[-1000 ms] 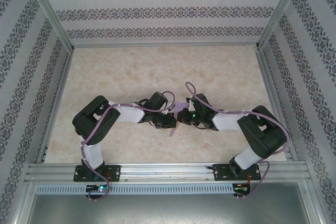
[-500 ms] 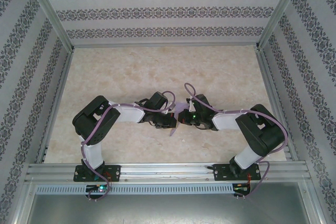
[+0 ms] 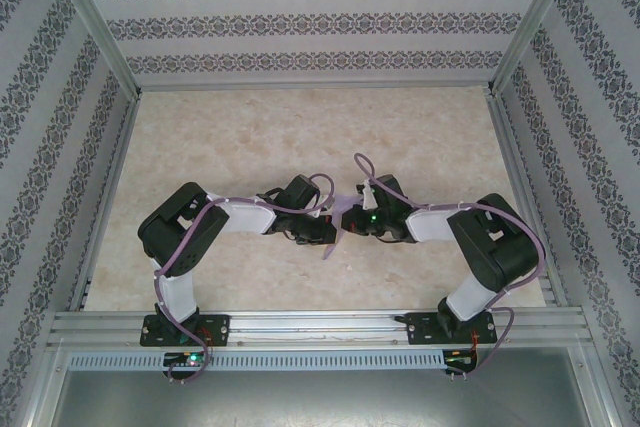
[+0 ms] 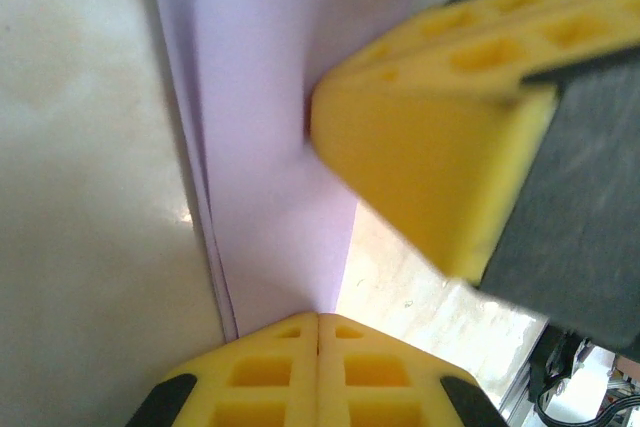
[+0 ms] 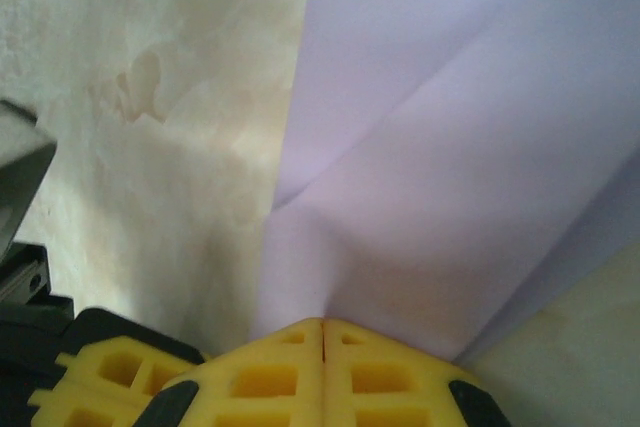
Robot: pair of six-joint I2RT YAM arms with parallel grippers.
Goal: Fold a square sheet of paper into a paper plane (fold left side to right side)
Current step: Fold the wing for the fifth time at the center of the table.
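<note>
The lilac paper (image 3: 331, 245) is folded into a narrow layered strip and lies on the table between my two grippers. Seen from the left wrist, the paper (image 4: 270, 147) runs down to the left gripper (image 4: 318, 315). That gripper is shut, its tips pinching the sheet. The right gripper's yellow fingers (image 4: 430, 137) press against the strip's right edge. From the right wrist, the creased paper (image 5: 430, 177) spreads out under the shut right gripper (image 5: 322, 322). From above, the left gripper (image 3: 330, 232) and right gripper (image 3: 346, 221) nearly touch at the table's middle.
The marble-look table (image 3: 250, 137) stretches open behind and beside the arms. Patterned walls with aluminium posts (image 3: 100, 37) close it in on three sides. A metal rail (image 3: 320, 322) runs along the near edge, with both arm bases on it.
The right arm's elbow has drawn in slightly to the left, and the bit of lilac paper seen above the right gripper is still in sight. The left arm is still.
</note>
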